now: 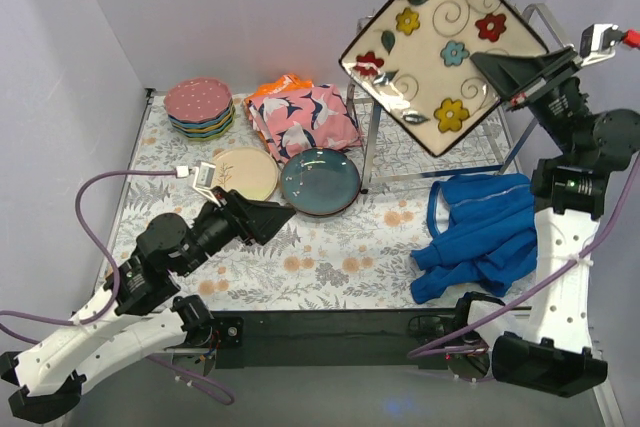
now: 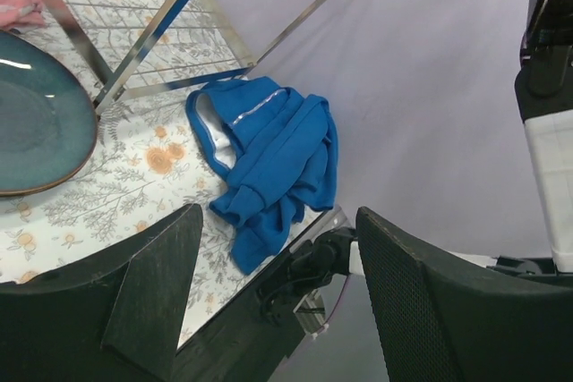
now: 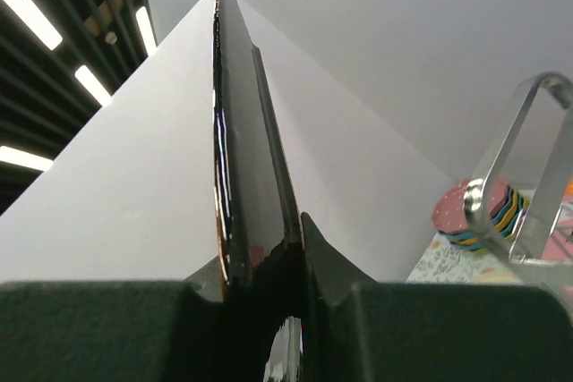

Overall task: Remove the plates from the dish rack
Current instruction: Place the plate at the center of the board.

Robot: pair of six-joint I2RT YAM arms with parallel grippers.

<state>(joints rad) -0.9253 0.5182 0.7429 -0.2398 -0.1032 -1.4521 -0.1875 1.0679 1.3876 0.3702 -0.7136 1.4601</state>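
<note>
My right gripper (image 1: 497, 69) is shut on the square cream floral plate (image 1: 435, 47) and holds it high above the chrome dish rack (image 1: 372, 137). In the right wrist view the plate (image 3: 242, 158) shows edge-on between my fingers. A dark teal plate (image 1: 320, 182) and a cream-pink plate (image 1: 244, 173) lie flat on the table. A stack of dotted plates (image 1: 199, 107) stands at the back left, also in the right wrist view (image 3: 474, 212). My left gripper (image 1: 283, 219) is open and empty, just left of the teal plate (image 2: 40, 123).
A pink bird-print cloth (image 1: 303, 119) lies behind the teal plate. A blue garment (image 1: 480, 232) lies at the front right, also in the left wrist view (image 2: 269, 158). The rack's legs (image 2: 152, 42) stand between them. White walls enclose the table.
</note>
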